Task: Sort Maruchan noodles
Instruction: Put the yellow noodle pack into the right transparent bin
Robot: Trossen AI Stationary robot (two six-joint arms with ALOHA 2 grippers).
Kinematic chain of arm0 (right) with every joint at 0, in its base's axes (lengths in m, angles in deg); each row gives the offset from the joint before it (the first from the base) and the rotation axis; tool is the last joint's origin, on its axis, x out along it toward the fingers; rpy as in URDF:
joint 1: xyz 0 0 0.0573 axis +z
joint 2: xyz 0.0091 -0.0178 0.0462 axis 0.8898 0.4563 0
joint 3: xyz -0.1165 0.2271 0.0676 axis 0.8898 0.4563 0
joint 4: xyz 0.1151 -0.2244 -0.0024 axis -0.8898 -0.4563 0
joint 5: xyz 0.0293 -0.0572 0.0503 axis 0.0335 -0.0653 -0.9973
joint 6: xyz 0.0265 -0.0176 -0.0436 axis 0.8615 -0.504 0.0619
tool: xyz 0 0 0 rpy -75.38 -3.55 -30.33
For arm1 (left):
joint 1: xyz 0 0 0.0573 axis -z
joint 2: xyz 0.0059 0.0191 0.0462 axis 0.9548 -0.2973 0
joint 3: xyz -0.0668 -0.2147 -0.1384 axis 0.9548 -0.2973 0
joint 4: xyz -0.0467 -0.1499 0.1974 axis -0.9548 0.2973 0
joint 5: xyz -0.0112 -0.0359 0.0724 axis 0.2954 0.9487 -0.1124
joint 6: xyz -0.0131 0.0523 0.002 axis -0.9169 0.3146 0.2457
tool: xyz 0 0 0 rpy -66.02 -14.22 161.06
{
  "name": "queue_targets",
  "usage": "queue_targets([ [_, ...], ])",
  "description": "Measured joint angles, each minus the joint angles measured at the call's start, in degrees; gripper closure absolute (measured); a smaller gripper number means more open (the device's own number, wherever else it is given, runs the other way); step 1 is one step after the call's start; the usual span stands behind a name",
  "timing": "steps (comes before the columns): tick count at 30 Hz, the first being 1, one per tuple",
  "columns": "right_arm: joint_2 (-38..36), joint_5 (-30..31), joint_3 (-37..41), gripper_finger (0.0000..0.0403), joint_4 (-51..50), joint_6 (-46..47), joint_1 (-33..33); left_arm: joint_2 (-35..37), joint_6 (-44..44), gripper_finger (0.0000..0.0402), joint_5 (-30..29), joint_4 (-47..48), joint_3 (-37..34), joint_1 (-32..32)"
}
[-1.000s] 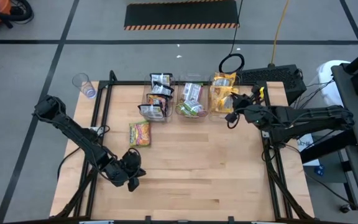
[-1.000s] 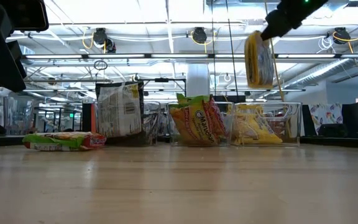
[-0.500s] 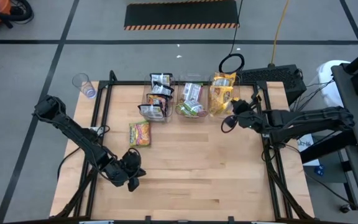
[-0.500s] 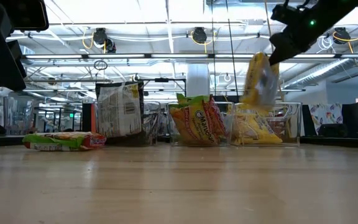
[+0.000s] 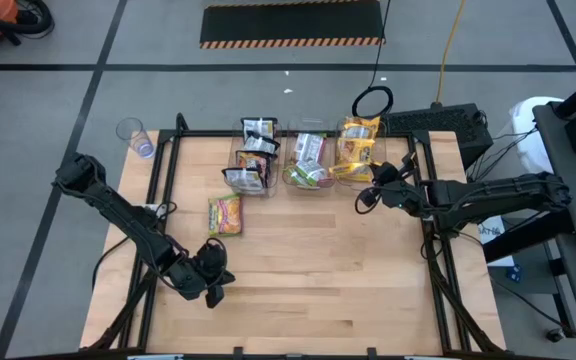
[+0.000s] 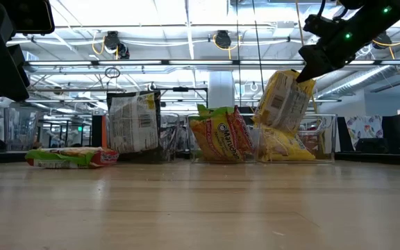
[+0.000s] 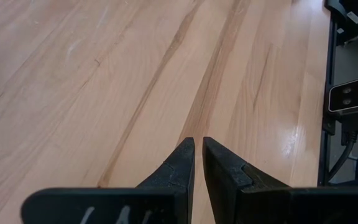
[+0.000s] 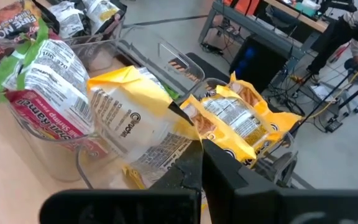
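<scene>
Right gripper [image 6: 304,75] clamped tight on the edge of a yellow noodle packet [image 6: 282,102], holding it tilted just above the right-hand clear bin [image 5: 358,160] at the table's far edge; the packet's lower end dips toward the other yellow packets [image 6: 283,146] already in that bin. In the right wrist view the pinched packet [image 8: 241,124] hangs at the fingertips, with a second yellow packet [image 8: 132,115] beside it in the bin. Middle bin [image 5: 309,163] holds green-edged packets [image 6: 217,135], left bin [image 5: 254,160] holds dark packets [image 6: 134,123] standing upright. One green-edged packet [image 5: 224,215] lies flat on the wooden table [image 5: 308,290], in front of the left bin and apart from it. Left gripper [image 5: 213,290] rests low over the near left part of the table, well away from the bins, fingers [image 7: 182,165] nearly together with only a thin gap, holding nothing. Clear cup [image 5: 134,135] stands on the table's far left corner.
</scene>
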State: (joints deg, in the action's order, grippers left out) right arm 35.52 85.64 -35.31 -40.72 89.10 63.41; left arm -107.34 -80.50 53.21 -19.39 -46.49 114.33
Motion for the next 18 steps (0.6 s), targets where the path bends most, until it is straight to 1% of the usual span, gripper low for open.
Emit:
queue_targets([
  [5,-1.29,-0.21,0.02,0.0403,-1.08,-0.12,0.0,0.0,0.0,0.0364,0.02,-0.08,0.0,-0.02],
  [15,-6.13,-0.98,0.02,0.0403,-4.74,0.32,0.0,0.0,0.0,0.0364,0.02,-0.08,0.0,0.0],
  [16,-6.16,-1.43,0.02,0.0403,-4.64,0.82,0.0,0.0,0.0,0.0364,0.04,-0.08,0.0,0.0],
  [18,-5.95,-4.24,0.02,0.0403,-4.76,1.26,0.0,0.0,0.0,0.0364,0.03,-0.08,0.0,-0.01],
])
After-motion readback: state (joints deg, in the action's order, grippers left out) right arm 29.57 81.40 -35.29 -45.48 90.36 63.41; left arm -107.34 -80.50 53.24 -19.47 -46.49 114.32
